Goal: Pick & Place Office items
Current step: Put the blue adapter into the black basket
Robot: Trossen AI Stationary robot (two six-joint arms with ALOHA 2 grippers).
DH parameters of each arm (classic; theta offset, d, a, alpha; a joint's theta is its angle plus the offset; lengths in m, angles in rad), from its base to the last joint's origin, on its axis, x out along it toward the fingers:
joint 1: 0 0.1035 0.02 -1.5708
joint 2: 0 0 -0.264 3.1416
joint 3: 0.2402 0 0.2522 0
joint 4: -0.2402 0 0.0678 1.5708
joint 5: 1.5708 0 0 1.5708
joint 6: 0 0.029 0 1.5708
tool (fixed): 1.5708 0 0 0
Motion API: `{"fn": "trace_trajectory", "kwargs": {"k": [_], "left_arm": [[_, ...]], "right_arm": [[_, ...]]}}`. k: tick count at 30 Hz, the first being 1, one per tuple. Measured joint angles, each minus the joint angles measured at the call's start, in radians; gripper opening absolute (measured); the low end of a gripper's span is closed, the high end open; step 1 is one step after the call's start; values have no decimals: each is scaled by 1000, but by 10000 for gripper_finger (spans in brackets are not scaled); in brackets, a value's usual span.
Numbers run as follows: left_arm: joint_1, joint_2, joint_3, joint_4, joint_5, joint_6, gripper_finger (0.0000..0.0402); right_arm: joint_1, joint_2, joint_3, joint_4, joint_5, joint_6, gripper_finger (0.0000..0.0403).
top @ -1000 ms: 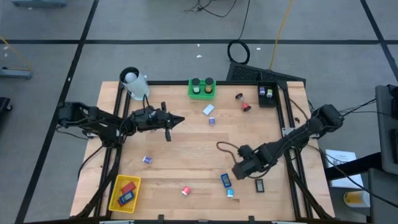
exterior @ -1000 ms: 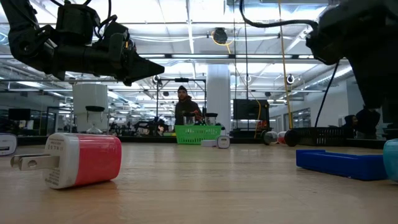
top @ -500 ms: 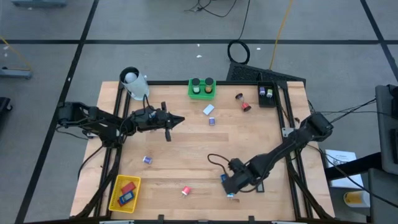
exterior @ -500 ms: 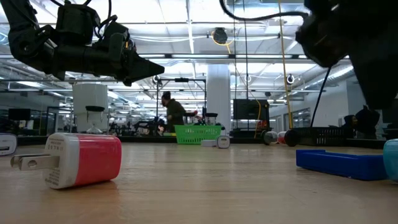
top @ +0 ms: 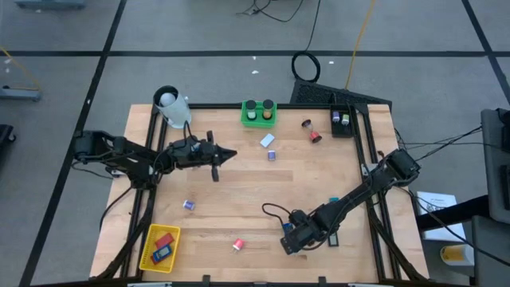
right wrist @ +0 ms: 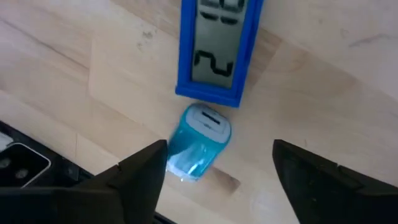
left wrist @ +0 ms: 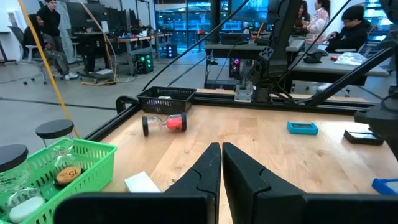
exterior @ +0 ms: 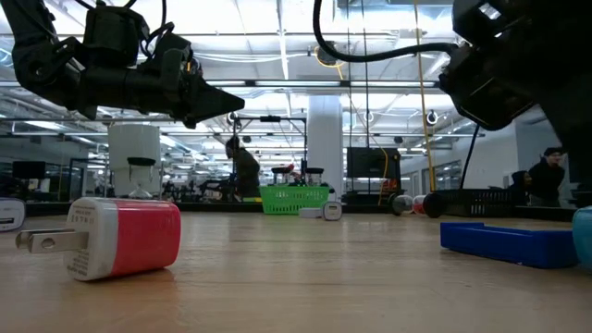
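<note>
Hovering low over the near edge of the counter [top: 239, 199], the right hand [right wrist: 217, 168] has its two fingers spread wide with nothing between them, straddling a teal plug block [right wrist: 199, 142] that lies touching the end of a blue-framed little display [right wrist: 219, 46]. My guess is that the teal block is the next pick, and that the fingers need only drop and close on it.

I take the yellow basket [top: 147, 247] in the near left corner as my landmark. It already holds two pieces, one red [top: 165, 239] and one blue [top: 162, 255], so the sorting looks begun but far from finished. Just right of that basket lies a red and white plug block [top: 237, 245], alone on the wood. Farther right again are the teal block and the blue display under the right hand, with a flat black piece [top: 333, 237] beyond them. Up from the basket, toward the middle, sits one tiny purple bit [top: 189, 205].

The left hand [top: 227, 154] hangs well above the basket's side of the counter, fingers pressed together and empty; that arm seems to be waiting.

Across the counter from the basket I count one green basket [top: 258, 112] holding two dark round lids, one white block [top: 267, 140], one small blue bit [top: 272, 155] beside it, and a red and black hourglass [top: 311, 132] near a black tray [top: 341, 122]. So at least seven loose pieces look left to move.
</note>
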State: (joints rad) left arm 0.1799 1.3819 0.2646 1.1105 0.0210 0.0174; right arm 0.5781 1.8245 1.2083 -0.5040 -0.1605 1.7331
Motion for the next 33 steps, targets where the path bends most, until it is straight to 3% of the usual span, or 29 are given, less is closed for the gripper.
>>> {"fn": "trace_trajectory", "kwargs": {"k": [9,13,27,33], "left_arm": [[0,0,0,0,7,0,24],[0,0,0,1,7,1,24],[0,0,0,1,7,-1,24],[0,0,0,1,7,-3,24]], "right_arm": [[0,0,-1,9,-28,1,201],[0,0,-2,14,-28,2,185],[0,0,-2,75,-20,2,261],[-2,24,-3,79,6,-18,260]]}}
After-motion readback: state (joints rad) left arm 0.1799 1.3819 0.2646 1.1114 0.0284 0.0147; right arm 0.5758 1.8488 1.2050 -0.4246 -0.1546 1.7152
